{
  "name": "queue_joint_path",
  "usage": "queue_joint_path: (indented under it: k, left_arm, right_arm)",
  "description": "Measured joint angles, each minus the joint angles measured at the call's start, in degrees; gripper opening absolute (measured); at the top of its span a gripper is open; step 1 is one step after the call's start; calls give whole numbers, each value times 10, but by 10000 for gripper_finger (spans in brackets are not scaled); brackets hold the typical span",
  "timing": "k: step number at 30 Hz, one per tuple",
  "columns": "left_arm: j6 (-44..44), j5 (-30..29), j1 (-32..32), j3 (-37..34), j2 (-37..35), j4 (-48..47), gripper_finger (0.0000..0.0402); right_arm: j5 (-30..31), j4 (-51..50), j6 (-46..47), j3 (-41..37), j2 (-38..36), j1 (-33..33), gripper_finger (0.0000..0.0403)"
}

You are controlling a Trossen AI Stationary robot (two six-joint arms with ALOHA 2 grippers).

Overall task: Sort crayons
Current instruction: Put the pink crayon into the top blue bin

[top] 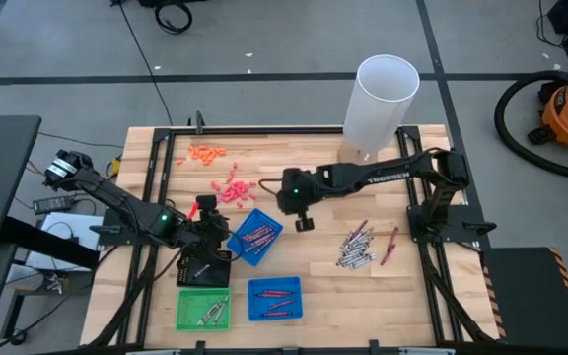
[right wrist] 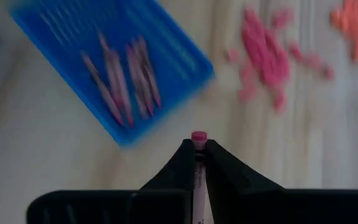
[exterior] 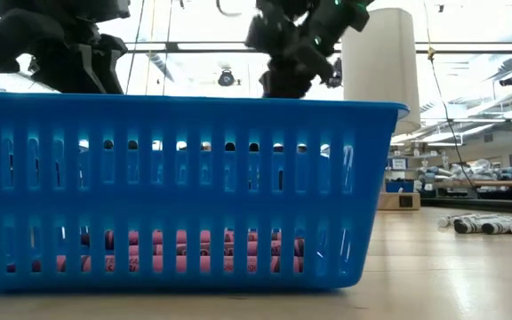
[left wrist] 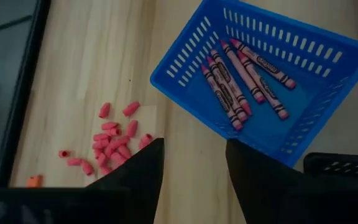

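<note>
Right gripper (right wrist: 199,144): clamped on a pink crayon (right wrist: 198,137), just beside the tilted blue tray (top: 255,236), off its far-right edge.
Left gripper (left wrist: 191,163): fingers parted, holding nothing, at that tray's left edge.
Tray: holds pink crayons (left wrist: 238,84).
Loose crayons (top: 359,247): right of tray, bare wood between.

Bare tabletop (top: 314,261) lies right of the tilted blue basket (top: 255,237); the left gripper (top: 208,235) crowds its left side, pink bits (top: 233,190) lie behind, and the right gripper (top: 304,223) hangs just right.
</note>
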Motion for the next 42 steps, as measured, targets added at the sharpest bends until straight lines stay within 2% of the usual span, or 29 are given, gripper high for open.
queue_joint_path:
  k: [4,7,12,15,24,28,37,42]
  left_arm:
    - [-24,27,-3,0,0,-16,178]
    - [-36,24,-21,0,0,-23,177]
    - [-58,-43,-63,0,0,-28,177]
    - [-68,-74,-85,0,0,-29,177]
    - [-81,-86,-96,0,0,-28,176]
    - [-80,-86,-96,0,0,-24,176]
    - [-83,-84,-95,0,0,-27,176]
    - [-79,-83,-95,0,0,-23,176]
  right_arm:
    - [-22,62,-7,0,0,21,29]
    - [-53,105,-10,0,0,32,29]
    - [-107,223,-8,-39,1,39,29]
    - [-119,308,-8,-72,2,42,29]
    - [-120,445,10,-126,11,46,29]
    - [-115,471,12,-120,39,48,29]
    - [-99,450,9,-103,112,47,29]
    - [-76,432,8,-103,114,47,37]
